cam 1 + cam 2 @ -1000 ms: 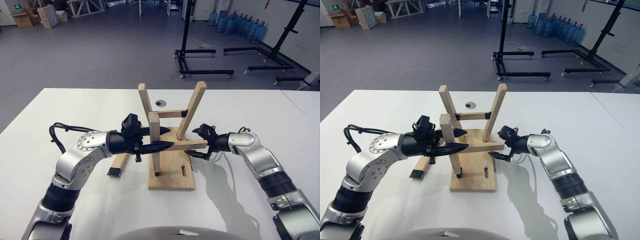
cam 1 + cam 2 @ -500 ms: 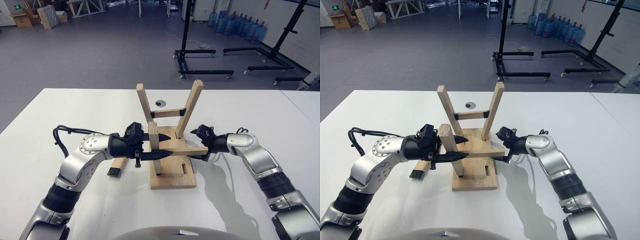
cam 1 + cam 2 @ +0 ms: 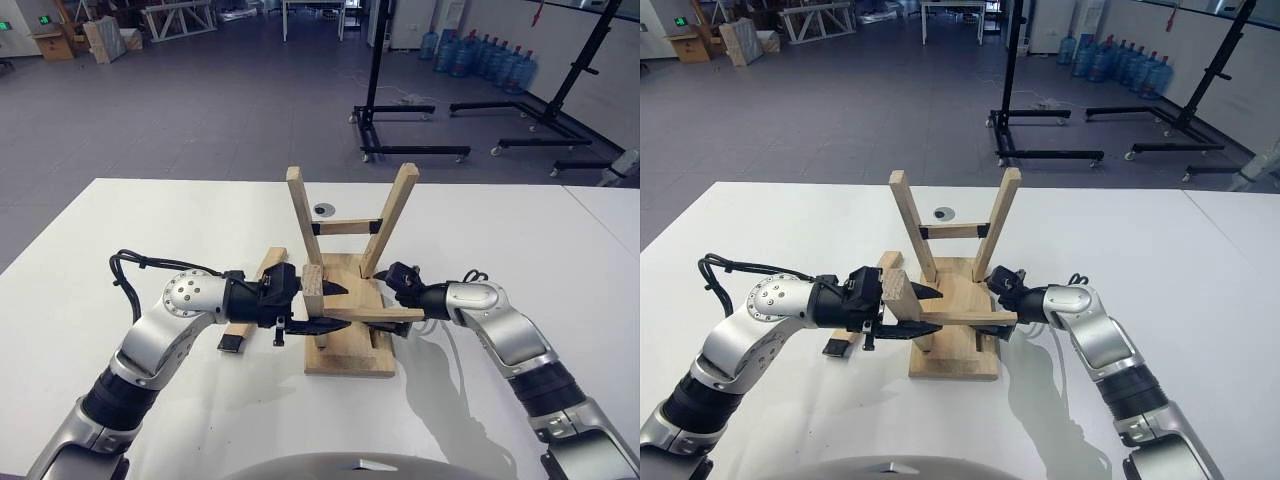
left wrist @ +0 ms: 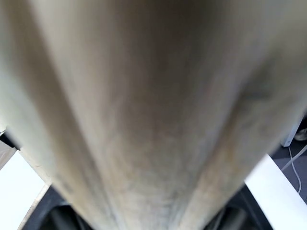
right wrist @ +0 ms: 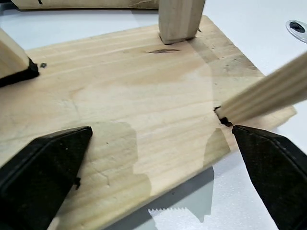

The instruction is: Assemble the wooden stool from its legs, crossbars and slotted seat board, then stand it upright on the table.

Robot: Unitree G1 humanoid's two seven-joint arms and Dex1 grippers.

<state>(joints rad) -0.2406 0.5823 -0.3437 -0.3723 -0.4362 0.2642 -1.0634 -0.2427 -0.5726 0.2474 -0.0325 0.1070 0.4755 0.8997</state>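
The slotted seat board (image 3: pixel 350 360) lies flat on the white table (image 3: pixel 150 220). At its far end two legs (image 3: pixel 300 215) (image 3: pixel 395 215) stand up, joined by a crossbar (image 3: pixel 345 227). My left gripper (image 3: pixel 322 307) is shut on a third leg (image 3: pixel 313 283), and that wood (image 4: pixel 153 115) sits right against the left wrist camera. A crossbar (image 3: pixel 375 314) runs from this leg toward my right gripper (image 3: pixel 398 295). The right gripper (image 5: pixel 160 163) is open, its fingers (image 5: pixel 48 167) spread above the seat board (image 5: pixel 134 96) with nothing between them.
A loose wooden leg (image 3: pixel 270 262) with a black end (image 3: pixel 228 345) lies on the table left of the board, partly under my left gripper. A round hole (image 3: pixel 321 209) sits in the table behind the stool. A table seam (image 3: pixel 590 210) runs at the right.
The head camera has shifted. My left gripper has brought the leg and its crossbar down closer to the seat board. My right gripper has moved in toward the stool.
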